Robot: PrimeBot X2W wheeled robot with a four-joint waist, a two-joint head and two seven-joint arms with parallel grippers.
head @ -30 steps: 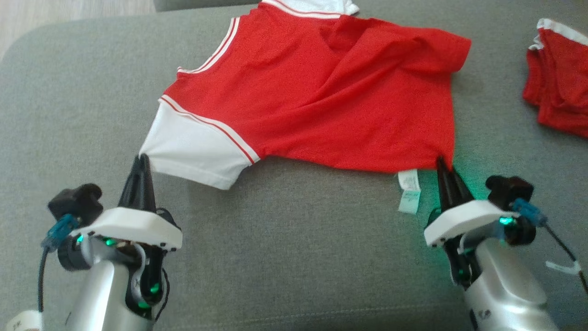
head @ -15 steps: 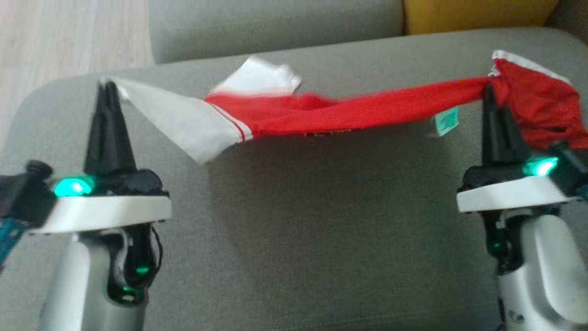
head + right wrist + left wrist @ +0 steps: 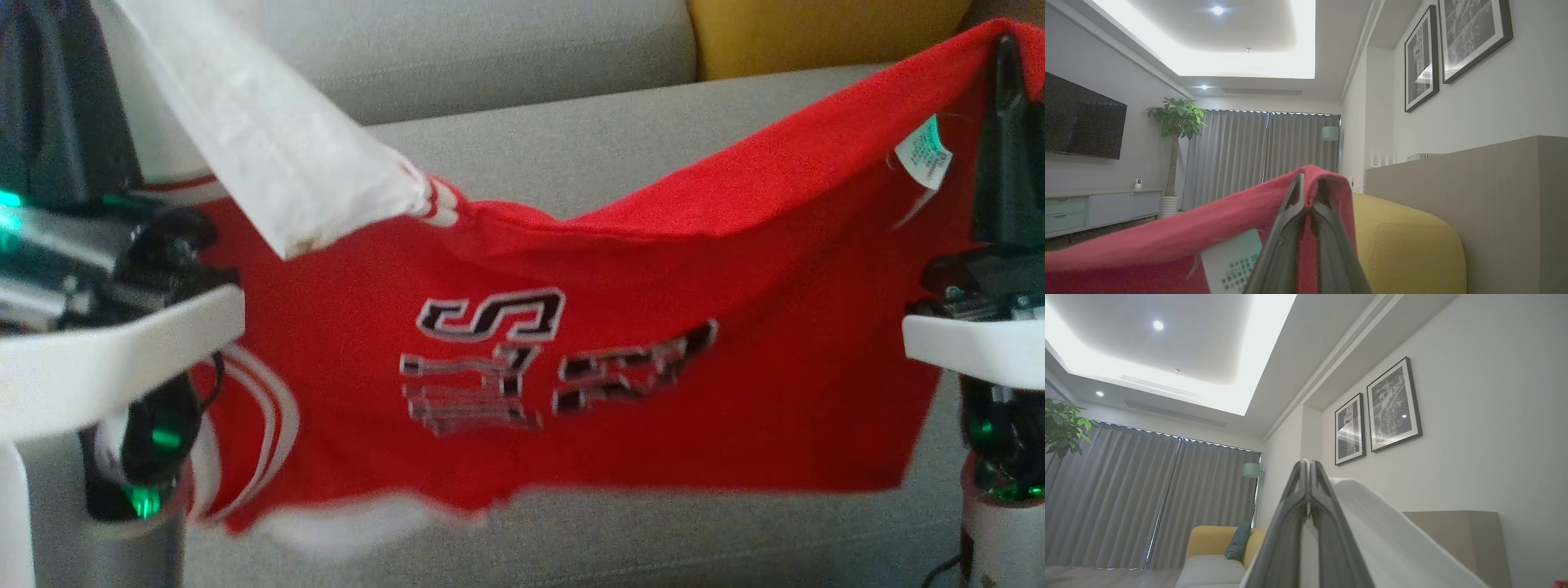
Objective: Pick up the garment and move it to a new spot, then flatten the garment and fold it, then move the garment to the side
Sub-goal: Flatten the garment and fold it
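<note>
I hold the garment (image 3: pixel 620 269) in the air above the sofa (image 3: pixel 571 139), long axis left to right and body hanging down. Left gripper (image 3: pixel 1308 465) pinches the white sleeve (image 3: pixel 269 155). Right gripper (image 3: pixel 1310 179) pinches the red corner beside the label (image 3: pixel 1231 261).

Left end effector (image 3: pixel 1309 463): fingers pressed together, pointing up at the wall, pinching the garment.
Garment (image 3: pixel 1384 539): white cloth, leaving the fingertips and sloping down to the end effector's right.
Left of end effector: grey curtains (image 3: pixel 1147 498), yellow armchair (image 3: pixel 1208 539) with a dark teal cushion (image 3: pixel 1238 541), leafy plant (image 3: pixel 1063 424) furthest out.
Above right of end effector: two framed black-and-white prints (image 3: pixel 1393 405) on the wall.
</note>
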